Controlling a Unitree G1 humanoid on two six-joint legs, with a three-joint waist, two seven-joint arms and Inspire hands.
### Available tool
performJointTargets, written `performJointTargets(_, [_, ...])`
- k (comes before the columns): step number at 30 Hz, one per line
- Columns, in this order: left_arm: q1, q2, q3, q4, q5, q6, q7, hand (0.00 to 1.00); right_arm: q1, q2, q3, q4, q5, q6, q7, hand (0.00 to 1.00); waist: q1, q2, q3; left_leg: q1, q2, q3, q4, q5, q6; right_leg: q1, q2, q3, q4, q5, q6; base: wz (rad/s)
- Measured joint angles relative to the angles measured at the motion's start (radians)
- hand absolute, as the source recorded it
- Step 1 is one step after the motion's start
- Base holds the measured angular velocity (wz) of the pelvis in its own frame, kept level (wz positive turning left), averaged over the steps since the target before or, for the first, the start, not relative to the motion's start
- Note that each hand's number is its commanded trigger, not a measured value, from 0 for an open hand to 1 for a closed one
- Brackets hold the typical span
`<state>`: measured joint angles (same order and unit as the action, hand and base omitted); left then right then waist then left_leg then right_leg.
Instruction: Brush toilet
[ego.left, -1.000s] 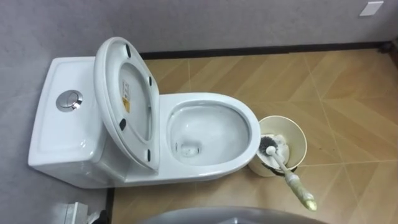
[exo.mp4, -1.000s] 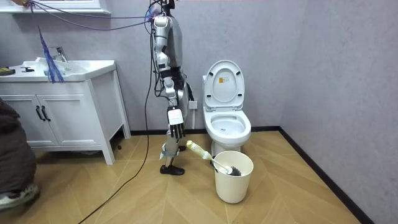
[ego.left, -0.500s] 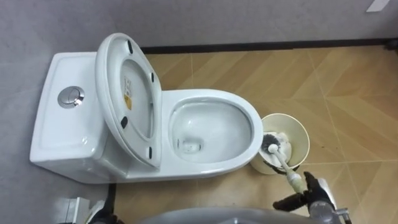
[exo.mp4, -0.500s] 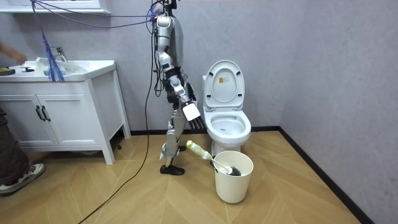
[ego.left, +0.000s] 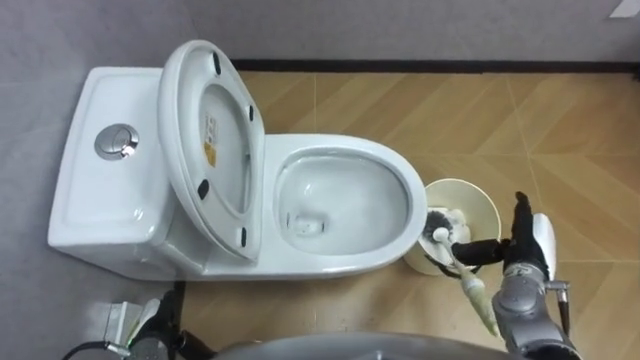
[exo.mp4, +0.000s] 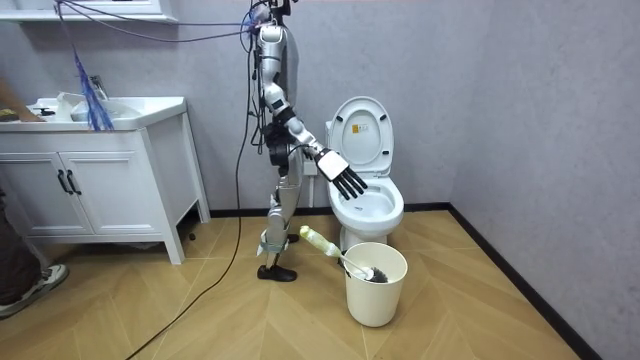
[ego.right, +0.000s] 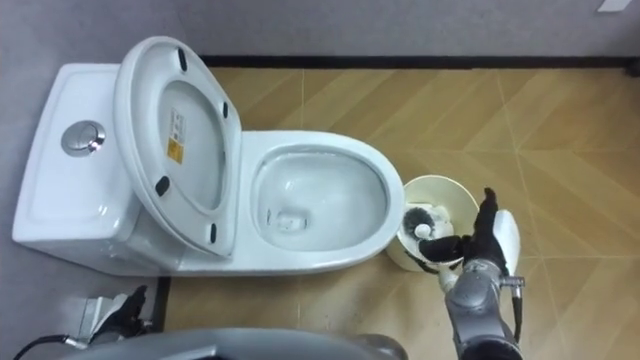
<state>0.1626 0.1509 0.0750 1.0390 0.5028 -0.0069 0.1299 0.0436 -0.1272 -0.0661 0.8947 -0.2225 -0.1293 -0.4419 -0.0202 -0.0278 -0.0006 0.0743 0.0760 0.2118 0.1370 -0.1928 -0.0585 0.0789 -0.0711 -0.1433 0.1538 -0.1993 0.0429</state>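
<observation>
fig. — toilet (ego.left: 330, 262) seen from above, w/ seat and lid (ego.left: 215, 150) raised upright against the tank, bowl open; round flush button (ego.left: 116, 141) on the tank top. pale bucket (ego.left: 484, 203) stands on the wood floor, just beside the bowl's front end. toilet brush (ego.left: 440, 229) sits head-down in the bucket, its handle leaning out over the rim toward the robot, w/ a yellowish grip at the free end. right hand (ego.left: 521, 252) comes in from lower right, over the bucket's near rim and just beside the handle; fingers straight and spread, thumb out to the side, holding nothing. in the room view the same hand (exo.mp4: 345, 180) hangs at bowl height, well above brush and bucket, arm stretched fwd. robot stands upright at the toilet's side, on the room view's left of it. left hand (ego.left: 148, 322) shows at the lower left edge, near the tank's base; cannot tell its state. sink cabinet (exo.mp4: 100, 160) stands further to the room view's left.
</observation>
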Motion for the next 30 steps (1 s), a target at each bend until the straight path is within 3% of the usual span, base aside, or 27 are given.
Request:
performJointTargets(5, [-0.054, 0.004, -0.005, 0.002, -0.035, -0.020, 0.000, 0.00, -0.056, 0.000, 0.002, 0.100, 0.048, -0.007, -0.050, 0.00, 0.001, 0.008, 0.0060, -0.093, 0.000, -0.026, 0.029, 0.004, 0.005, -0.069, -0.003, -0.031, 0.002, 0.012, -0.002, 0.14])
performJointTargets(11, [-0.154, 0.003, -0.031, 0.007, -0.042, -0.031, 0.000, 0.00, -0.181, -0.003, 0.006, 0.282, 0.111, -0.014, -0.076, 0.00, 0.008, 0.017, 0.0129, -0.233, 0.000, -0.063, 0.074, 0.014, 0.011, -0.194, -0.009, -0.059, 0.046, 0.017, -0.005, 0.13])
performJointTargets(13, [-0.206, 0.001, -0.063, 0.018, -0.059, -0.042, 0.000, 0.00, -0.230, -0.016, 0.008, 0.335, 0.113, -0.014, -0.082, 0.00, 0.026, 0.017, 0.0183, -0.303, 0.001, -0.073, 0.116, 0.014, 0.012, -0.265, -0.016, -0.058, 0.087, 0.017, -0.005, 0.00])
performJointTargets(14, [-0.237, 0.000, -0.080, 0.021, -0.075, -0.046, 0.000, 0.00, -0.255, -0.027, 0.020, 0.360, 0.121, -0.014, -0.082, 0.00, 0.032, 0.016, 0.0275, -0.342, 0.001, -0.080, 0.141, 0.014, 0.012, -0.298, -0.018, -0.059, 0.105, 0.017, -0.005, 0.00])
performJointTargets(15, [-0.251, -0.001, -0.083, 0.022, -0.082, -0.047, 0.000, 0.00, -0.270, -0.031, 0.023, 0.373, 0.124, -0.015, -0.082, 0.00, 0.033, 0.017, 0.0319, -0.360, 0.001, -0.081, 0.150, 0.014, 0.012, -0.314, -0.019, -0.059, 0.112, 0.017, -0.005, 0.11])
performJointTargets(17, [-0.292, -0.007, -0.105, 0.024, -0.110, -0.047, 0.000, 0.00, -0.314, -0.041, 0.025, 0.399, 0.155, -0.012, -0.082, 0.00, 0.036, 0.016, 0.0351, -0.426, 0.001, -0.083, 0.184, 0.013, 0.013, -0.380, -0.025, -0.057, 0.151, 0.016, -0.005, 0.04])
performJointTargets(20, [-0.353, -0.020, -0.161, 0.024, -0.165, -0.044, 0.001, 0.00, -0.383, -0.064, 0.026, 0.433, 0.204, -0.008, -0.065, 0.00, 0.046, 0.015, 0.0437, -0.515, -0.002, -0.083, 0.232, 0.012, 0.016, -0.494, -0.044, -0.062, 0.248, 0.012, -0.005, -0.02])
performJointTargets(22, [-0.404, -0.024, -0.193, 0.023, -0.222, -0.044, 0.001, 0.00, -0.413, -0.100, 0.025, 0.442, 0.237, 0.003, -0.057, 0.00, 0.055, 0.009, 0.0583, -0.592, -0.005, -0.084, 0.295, 0.002, 0.033, -0.580, -0.063, -0.062, 0.337, 0.001, -0.009, 0.14])
performJointTargets(25, [-0.456, -0.023, -0.229, -0.005, -0.285, -0.043, 0.013, 0.00, -0.455, -0.154, 0.029, 0.441, 0.270, 0.023, -0.057, 0.00, 0.057, 0.007, 0.0634, -0.730, -0.012, -0.083, 0.405, -0.012, 0.054, -0.706, -0.092, -0.062, 0.443, -0.030, -0.009, 0.19])
performJointTargets(28, [-0.465, -0.014, -0.287, -0.078, -0.349, -0.041, 0.018, 0.00, -0.492, -0.197, 0.075, 0.438, 0.284, 0.048, -0.058, 0.00, 0.057, 0.010, 0.0679, -0.853, -0.015, -0.083, 0.495, -0.021, 0.068, -0.817, -0.107, -0.051, 0.513, -0.051, -0.008, 0.07])
performJointTargets(30, [-0.474, -0.014, -0.309, -0.113, -0.377, -0.037, 0.018, 0.00, -0.519, -0.204, 0.095, 0.433, 0.293, 0.066, -0.060, 0.00, 0.059, 0.010, 0.0685, -0.918, -0.014, -0.084, 0.536, -0.028, 0.078, -0.877, -0.114, -0.052, 0.549, -0.063, -0.011, 0.03])
